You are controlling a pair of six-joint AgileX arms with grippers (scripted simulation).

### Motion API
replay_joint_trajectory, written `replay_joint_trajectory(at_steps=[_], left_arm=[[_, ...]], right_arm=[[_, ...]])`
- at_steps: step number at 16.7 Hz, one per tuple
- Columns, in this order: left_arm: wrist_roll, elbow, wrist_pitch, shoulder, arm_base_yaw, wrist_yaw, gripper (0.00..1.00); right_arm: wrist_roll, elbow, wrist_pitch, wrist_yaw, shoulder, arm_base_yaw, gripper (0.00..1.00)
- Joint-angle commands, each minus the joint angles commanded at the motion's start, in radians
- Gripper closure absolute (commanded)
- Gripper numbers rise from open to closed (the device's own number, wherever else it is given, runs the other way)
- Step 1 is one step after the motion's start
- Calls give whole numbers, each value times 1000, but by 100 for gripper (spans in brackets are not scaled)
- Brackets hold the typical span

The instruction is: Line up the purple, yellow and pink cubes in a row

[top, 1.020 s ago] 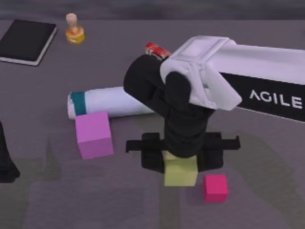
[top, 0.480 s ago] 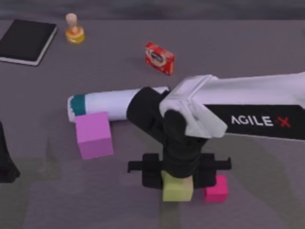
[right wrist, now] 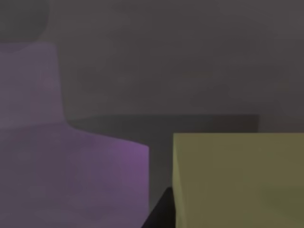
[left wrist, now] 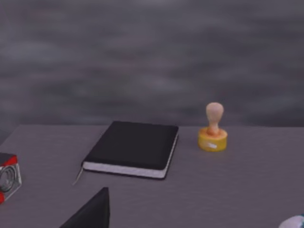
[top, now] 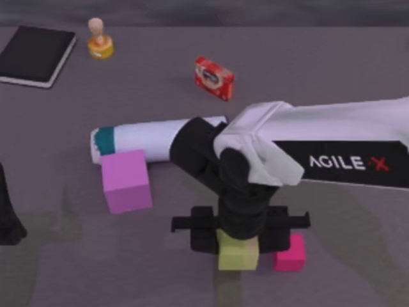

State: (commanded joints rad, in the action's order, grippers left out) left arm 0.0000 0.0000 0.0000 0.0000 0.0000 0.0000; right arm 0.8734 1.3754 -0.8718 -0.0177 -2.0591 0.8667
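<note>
The pale yellow cube (top: 238, 254) sits low near the table's front, held between the fingers of my right gripper (top: 239, 240), which is shut on it. In the right wrist view the yellow cube (right wrist: 237, 180) fills the near side, with a dark finger (right wrist: 159, 213) against its face. The hot pink cube (top: 292, 254) stands right beside it, partly hidden by the gripper body. The light purple cube (top: 126, 181) rests further left, also seen as the purple cube (right wrist: 71, 175) in the right wrist view. My left gripper (top: 6, 224) is parked at the left edge, open.
A rolled white towel (top: 140, 141) with a teal band lies just behind the purple cube. A small red printed box (top: 214, 78) sits at the back, a black notebook (top: 35, 55) and a wooden stamp (top: 100, 39) at the back left.
My right arm has swung toward the table's front and come down with the yellow cube, which now stands next to the pink cube. Nothing has moved in the last half second.
</note>
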Motion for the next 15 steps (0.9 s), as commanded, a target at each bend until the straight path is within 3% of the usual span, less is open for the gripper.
replay_joint_trajectory(at_steps=[8, 15], left_arm=[[0, 0, 0, 0, 0, 0, 0], [0, 0, 0, 0, 0, 0, 0]], right_arm=[[0, 0, 0, 0, 0, 0, 2], [0, 0, 0, 0, 0, 0, 0]])
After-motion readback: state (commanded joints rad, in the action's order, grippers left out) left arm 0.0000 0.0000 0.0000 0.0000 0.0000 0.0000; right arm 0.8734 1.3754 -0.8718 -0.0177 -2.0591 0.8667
